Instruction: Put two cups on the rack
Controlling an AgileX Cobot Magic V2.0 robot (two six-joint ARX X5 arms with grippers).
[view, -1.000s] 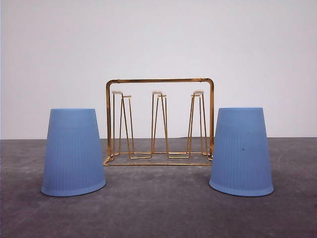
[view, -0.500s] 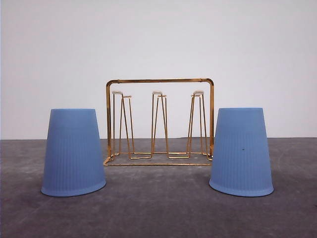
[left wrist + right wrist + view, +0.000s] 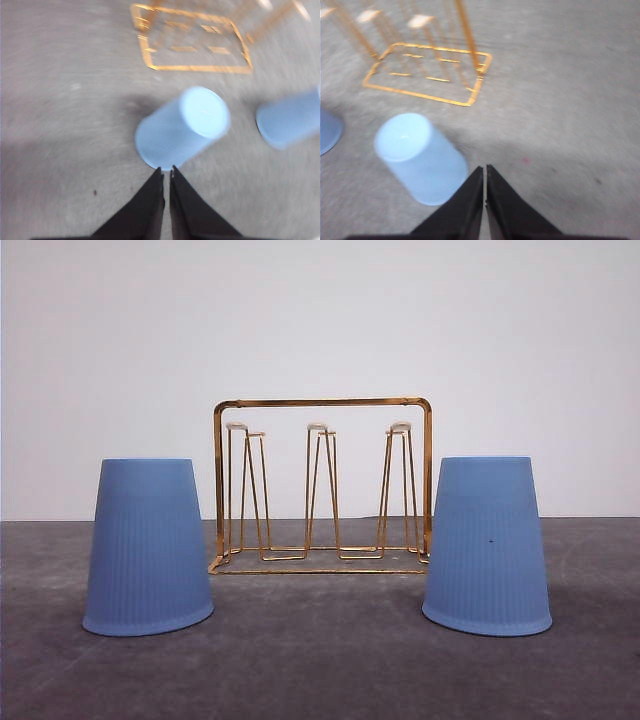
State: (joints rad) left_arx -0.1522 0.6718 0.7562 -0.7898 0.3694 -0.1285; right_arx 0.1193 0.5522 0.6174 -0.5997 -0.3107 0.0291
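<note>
Front view, two upturned cups (image 3: 148, 547) (image 3: 487, 545) flanking rack (image 3: 322, 485); both hands (image 3: 166, 172) (image 3: 485, 169) pinched closed

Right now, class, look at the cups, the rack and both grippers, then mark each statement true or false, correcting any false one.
1. Both cups stand upside down on the table. True: the left cup and the right cup rest on their wide rims.
2. One cup already hangs on the rack. False: the rack holds no cup on any peg.
3. The rack stands behind the cups, between them. True.
4. The left gripper holds a cup. False: the left gripper is shut on nothing, just short of the left cup.
5. The right gripper is wide open. False: the right gripper has its fingers pressed together.
</note>
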